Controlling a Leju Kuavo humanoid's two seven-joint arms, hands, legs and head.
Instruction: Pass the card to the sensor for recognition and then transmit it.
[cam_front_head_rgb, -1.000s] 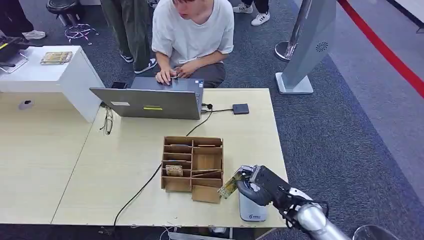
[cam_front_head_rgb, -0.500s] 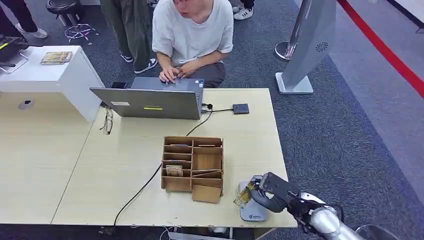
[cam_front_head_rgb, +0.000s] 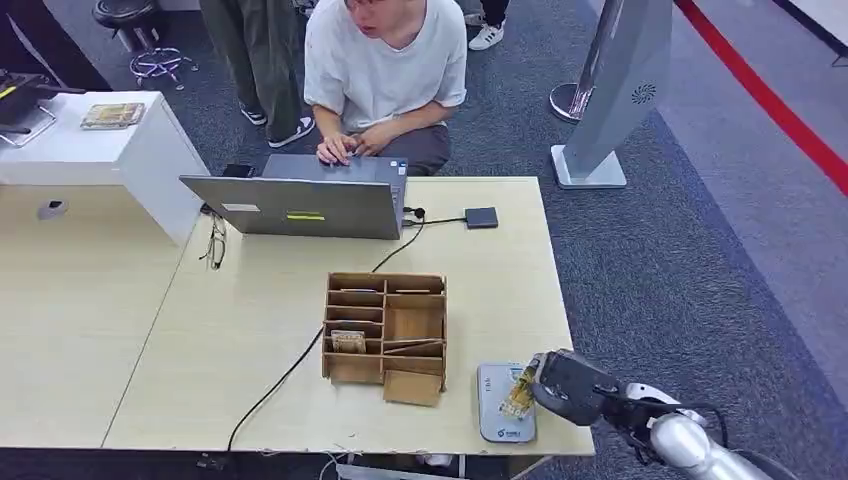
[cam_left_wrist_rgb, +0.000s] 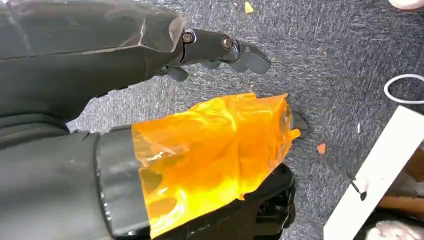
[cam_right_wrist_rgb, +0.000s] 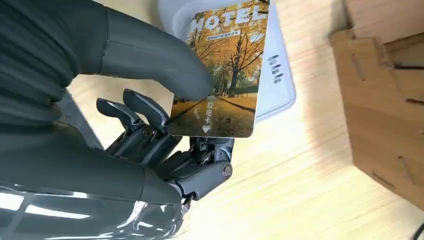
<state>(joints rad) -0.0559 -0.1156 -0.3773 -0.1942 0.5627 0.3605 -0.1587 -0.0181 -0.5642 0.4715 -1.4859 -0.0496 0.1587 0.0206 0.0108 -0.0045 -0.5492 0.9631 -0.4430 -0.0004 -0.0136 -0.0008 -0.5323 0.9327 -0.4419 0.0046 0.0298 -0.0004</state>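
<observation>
My right hand (cam_front_head_rgb: 568, 388) pinches a hotel card (cam_front_head_rgb: 519, 392) printed with autumn trees, thumb on top and fingers beneath. In the right wrist view the card (cam_right_wrist_rgb: 225, 75) lies tilted over the pale grey sensor pad (cam_right_wrist_rgb: 272, 75), held by my right hand (cam_right_wrist_rgb: 150, 100); contact cannot be told. The sensor (cam_front_head_rgb: 499, 412) sits flat near the table's front right corner. My left hand (cam_left_wrist_rgb: 215, 50) hangs over dark carpet with nothing in it, fingers apart, an orange film wrapped around part of it.
A wooden card organiser (cam_front_head_rgb: 386, 326) with several slots stands just left of the sensor. A cable (cam_front_head_rgb: 290, 370) runs across the table (cam_front_head_rgb: 250, 330) to a laptop (cam_front_head_rgb: 300, 205), where a seated person (cam_front_head_rgb: 385, 70) types. The table's right edge lies close by.
My right hand has drawn back to the right and down with the card, uncovering the sensor, so the card now hangs over the pad's right side.
</observation>
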